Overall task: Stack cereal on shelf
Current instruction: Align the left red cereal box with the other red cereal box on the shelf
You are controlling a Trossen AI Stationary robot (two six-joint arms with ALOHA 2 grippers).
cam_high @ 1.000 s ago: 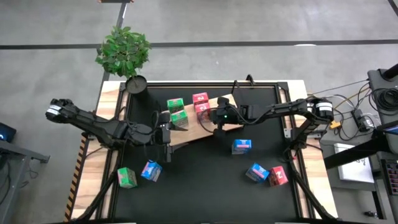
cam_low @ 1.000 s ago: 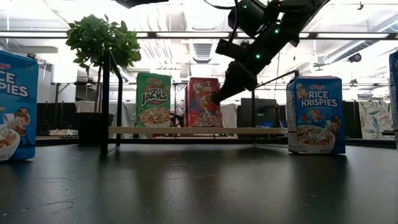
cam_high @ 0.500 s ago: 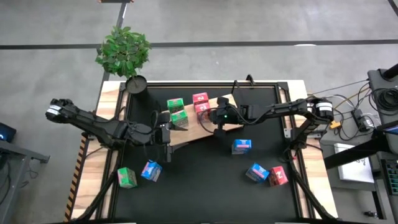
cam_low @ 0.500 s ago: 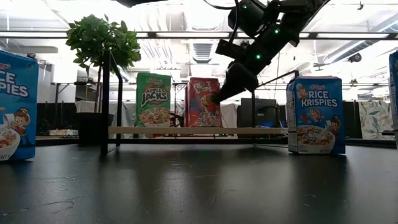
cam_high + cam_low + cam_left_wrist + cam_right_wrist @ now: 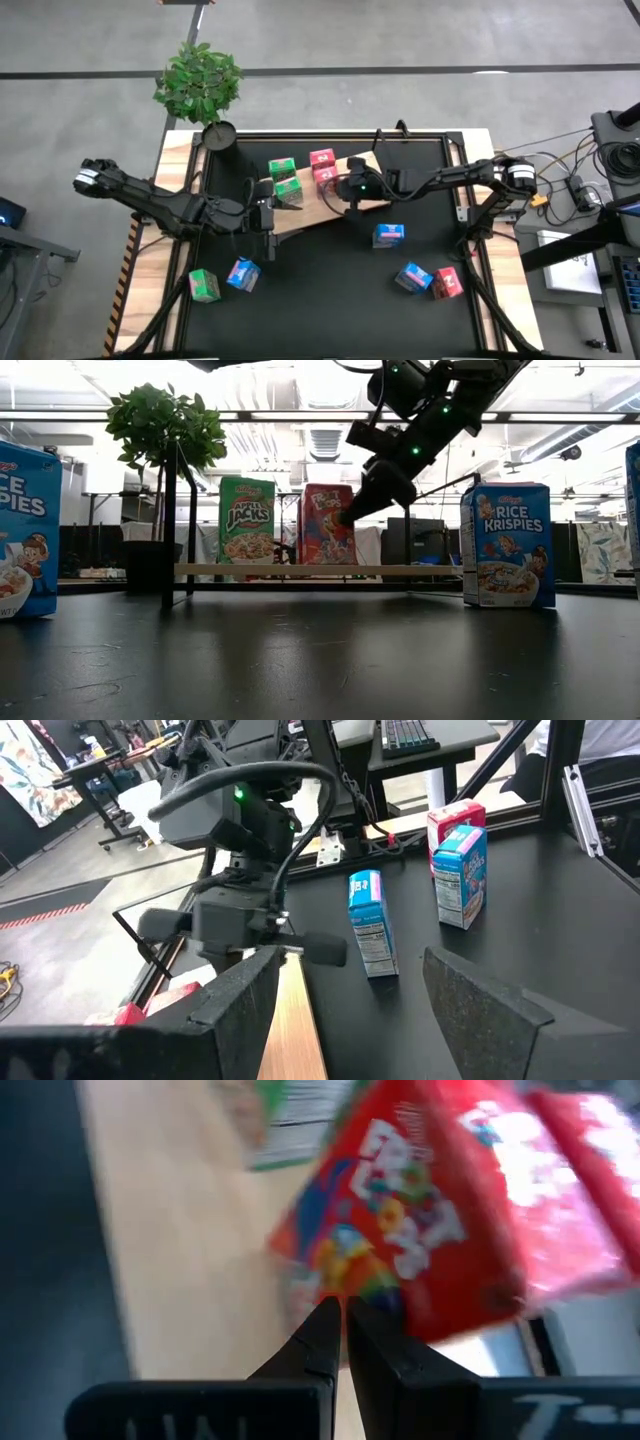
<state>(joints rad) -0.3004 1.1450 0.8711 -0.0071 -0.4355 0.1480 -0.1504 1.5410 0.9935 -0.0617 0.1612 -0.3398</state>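
The shelf (image 5: 310, 205), a light-wood board, lies slanted across the mat's far half and stands raised in the low view (image 5: 300, 570). On it stand two green cereal boxes (image 5: 285, 180) and two red ones (image 5: 324, 168). My right gripper (image 5: 341, 1320) is shut, its tips at the nearer red box (image 5: 325, 525). My left gripper (image 5: 272, 228) stands open at the shelf's near left end. The board's end (image 5: 295, 1020) shows beside one finger; I cannot tell whether it touches. My right gripper's shut fingertips (image 5: 346, 517) meet the red box's printed face (image 5: 345, 1275) near its right edge, about halfway up. They come slanting down from the table's right side. The box stands upright on the shelf.
Loose boxes stand on the black mat: a blue one (image 5: 388, 234) right of centre, a blue (image 5: 412, 276) and a red (image 5: 447, 283) at the near right, a green (image 5: 204, 285) and a blue (image 5: 243, 273) at the near left. A potted plant (image 5: 198, 80) stands at the far left corner.
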